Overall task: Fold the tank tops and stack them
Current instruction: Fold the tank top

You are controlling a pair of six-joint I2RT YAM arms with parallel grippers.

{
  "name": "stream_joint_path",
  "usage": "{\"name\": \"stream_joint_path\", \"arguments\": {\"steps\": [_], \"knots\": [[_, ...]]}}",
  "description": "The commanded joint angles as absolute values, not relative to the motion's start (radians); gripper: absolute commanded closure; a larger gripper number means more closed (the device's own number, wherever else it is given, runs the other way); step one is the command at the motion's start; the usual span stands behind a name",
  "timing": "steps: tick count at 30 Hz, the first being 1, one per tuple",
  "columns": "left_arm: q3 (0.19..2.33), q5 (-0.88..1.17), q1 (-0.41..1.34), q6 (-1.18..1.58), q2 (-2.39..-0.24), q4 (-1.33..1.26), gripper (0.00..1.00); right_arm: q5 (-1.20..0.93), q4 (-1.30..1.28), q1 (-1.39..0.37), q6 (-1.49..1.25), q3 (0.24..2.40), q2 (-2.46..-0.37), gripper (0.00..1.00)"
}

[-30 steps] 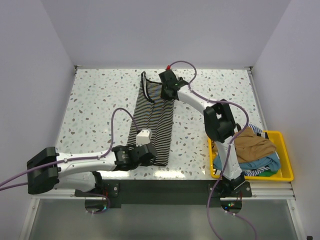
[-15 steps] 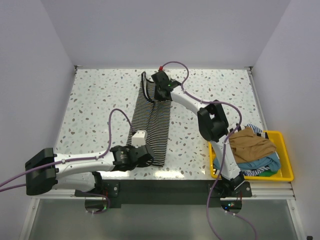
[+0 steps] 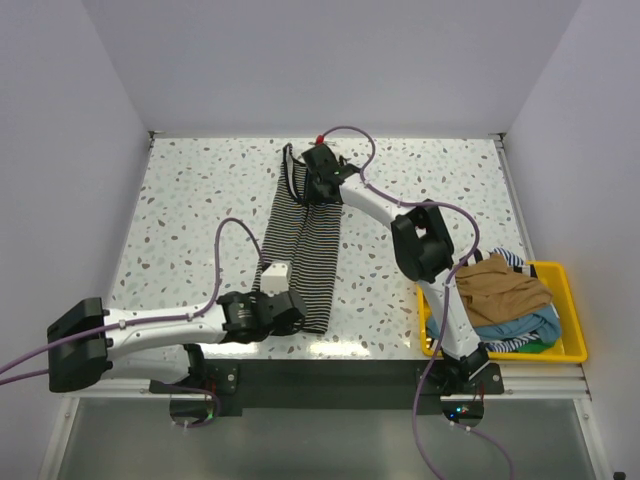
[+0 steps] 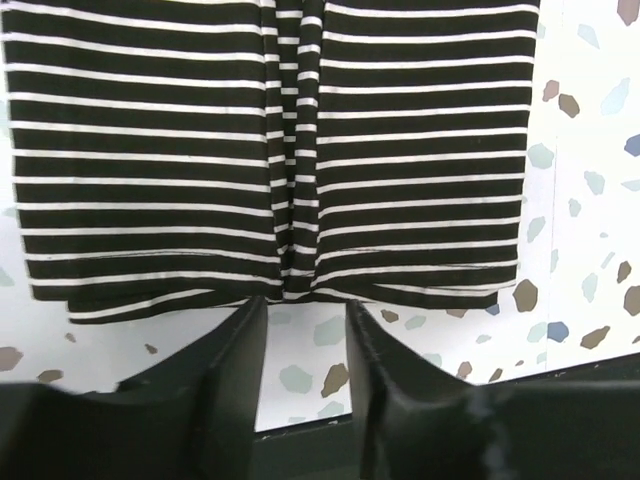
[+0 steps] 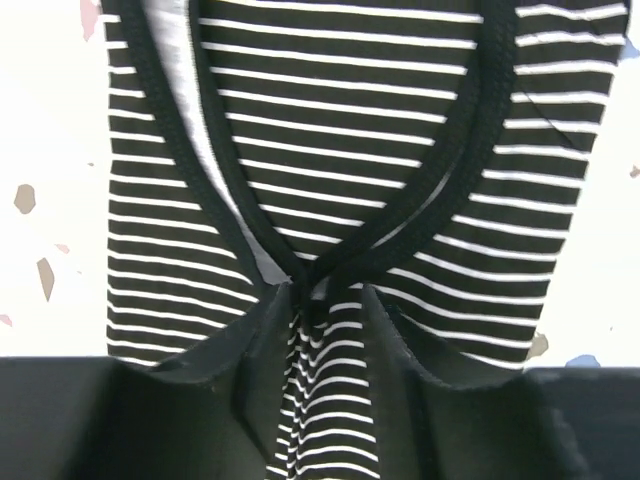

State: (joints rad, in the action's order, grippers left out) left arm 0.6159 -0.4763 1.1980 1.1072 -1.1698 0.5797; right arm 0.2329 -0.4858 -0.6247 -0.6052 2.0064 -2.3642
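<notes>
The black-and-white striped tank top (image 3: 303,248) lies in a long narrow strip down the middle of the table, straps at the far end. My left gripper (image 3: 294,312) is at its near hem (image 4: 290,285), open, with only bare table between its fingers (image 4: 240,350). My right gripper (image 3: 319,190) hovers over the strap end, open. The dark-trimmed straps (image 5: 300,275) cross at its fingertips (image 5: 320,300), and striped cloth lies loose between the jaws. More tank tops, a tan-brown one (image 3: 505,290) over teal (image 3: 542,326) and broad-striped cloth (image 3: 514,259), are piled in a bin.
The yellow bin (image 3: 574,318) holding the pile stands at the right near edge, beside the right arm's base. The speckled tabletop (image 3: 190,210) is walled on the left, back and right. A dark strip runs along the near edge (image 3: 330,380).
Both grippers have gone from shut to open, letting go of the striped top. The right gripper carried the strap end leftward first, leaving the top narrower; the left arm drew back a little.
</notes>
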Motion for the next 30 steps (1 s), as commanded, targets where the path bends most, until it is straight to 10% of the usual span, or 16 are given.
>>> {"name": "stream_joint_path", "arguments": {"steps": [1,7,16,30], "knots": [[0.675,-0.541,1.193,1.108,-1.105,0.633,0.56,0.201,-0.431,-0.627,-0.598,2.025,-2.310,0.58],[0.781,-0.568,1.074,0.984,-1.057,0.654,0.51,0.245,-0.456,-0.626,-0.589,1.910,-2.152,0.47],[0.838,-0.404,0.695,0.730,-1.252,0.411,0.59,0.195,-0.387,-0.649,-0.641,1.580,-2.026,0.86],[0.566,-0.252,0.552,0.756,-1.266,0.252,0.52,0.236,-0.284,-0.804,-0.664,1.230,-1.910,0.74]]}}
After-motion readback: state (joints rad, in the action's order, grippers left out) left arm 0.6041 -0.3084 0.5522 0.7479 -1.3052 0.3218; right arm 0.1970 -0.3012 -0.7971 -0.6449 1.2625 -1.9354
